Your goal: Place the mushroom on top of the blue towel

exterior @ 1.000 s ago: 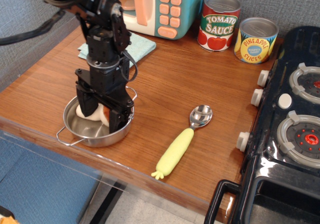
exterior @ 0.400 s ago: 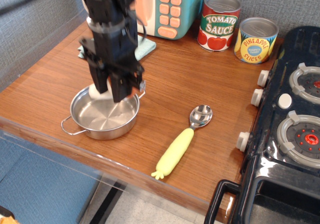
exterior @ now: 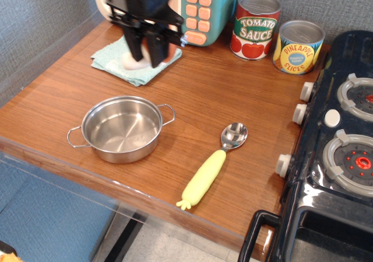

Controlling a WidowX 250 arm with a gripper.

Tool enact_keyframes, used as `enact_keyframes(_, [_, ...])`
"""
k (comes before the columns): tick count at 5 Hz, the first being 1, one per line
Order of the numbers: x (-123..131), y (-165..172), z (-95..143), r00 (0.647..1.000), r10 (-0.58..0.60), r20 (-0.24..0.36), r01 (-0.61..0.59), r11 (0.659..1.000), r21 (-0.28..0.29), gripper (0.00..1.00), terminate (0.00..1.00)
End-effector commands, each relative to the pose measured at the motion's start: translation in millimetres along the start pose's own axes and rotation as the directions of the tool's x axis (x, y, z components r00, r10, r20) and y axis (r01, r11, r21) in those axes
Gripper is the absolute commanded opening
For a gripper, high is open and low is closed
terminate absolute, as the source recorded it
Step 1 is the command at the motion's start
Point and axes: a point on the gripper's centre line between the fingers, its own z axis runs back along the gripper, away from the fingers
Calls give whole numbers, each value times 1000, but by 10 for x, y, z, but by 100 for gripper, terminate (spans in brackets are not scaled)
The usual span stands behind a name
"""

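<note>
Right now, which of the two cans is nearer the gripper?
The tomato sauce can, red-labelled and on the left of the pair. The yellow pineapple slices can stands farther right, beyond it from the gripper over the blue towel.

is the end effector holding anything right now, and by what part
Yes: the end effector grips the toy mushroom with cream-white stem between its fingers, above the light teal-blue towel. Which part it clamps is hidden.

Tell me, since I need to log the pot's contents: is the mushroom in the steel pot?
No, the steel pot holds nothing; the mushroom sits between the fingers of the hand over the blue towel.
</note>
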Motion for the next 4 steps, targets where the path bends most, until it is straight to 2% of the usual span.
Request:
enact_keyframes(1, [577, 482, 79, 991, 107, 80, -113, 990, 81, 0, 0])
enact_keyframes(2, [653, 794, 105, 982, 162, 93, -171, 979, 110, 0, 0])
enact_keyframes(4, [623, 1075, 87, 974, 214, 74, -224, 963, 152, 0, 0])
